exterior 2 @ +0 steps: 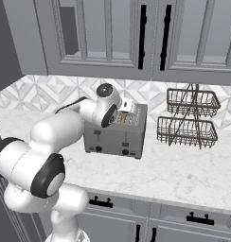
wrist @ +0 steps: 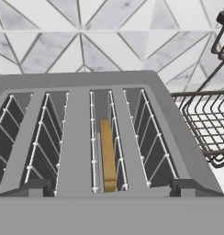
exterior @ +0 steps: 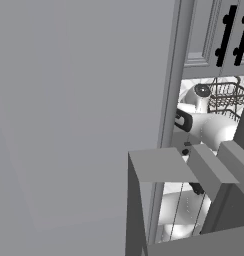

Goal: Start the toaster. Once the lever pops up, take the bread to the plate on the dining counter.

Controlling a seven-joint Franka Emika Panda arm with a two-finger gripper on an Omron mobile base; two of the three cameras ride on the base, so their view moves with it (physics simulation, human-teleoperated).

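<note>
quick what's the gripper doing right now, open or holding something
Gripper: open, jaws wide, holding nothing, poised over the toaster with the bread in its slot.

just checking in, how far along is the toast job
Done: the bread sits down in a middle slot of the toaster. In hand: the open hand hovers over the toaster's top, holding nothing. Left: starting the toaster, lifting the bread out and carrying it to the plate.

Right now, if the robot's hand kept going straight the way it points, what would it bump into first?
Probably the toaster, at its open top slots, near the bread standing in one slot; depth is hard to judge.
</note>
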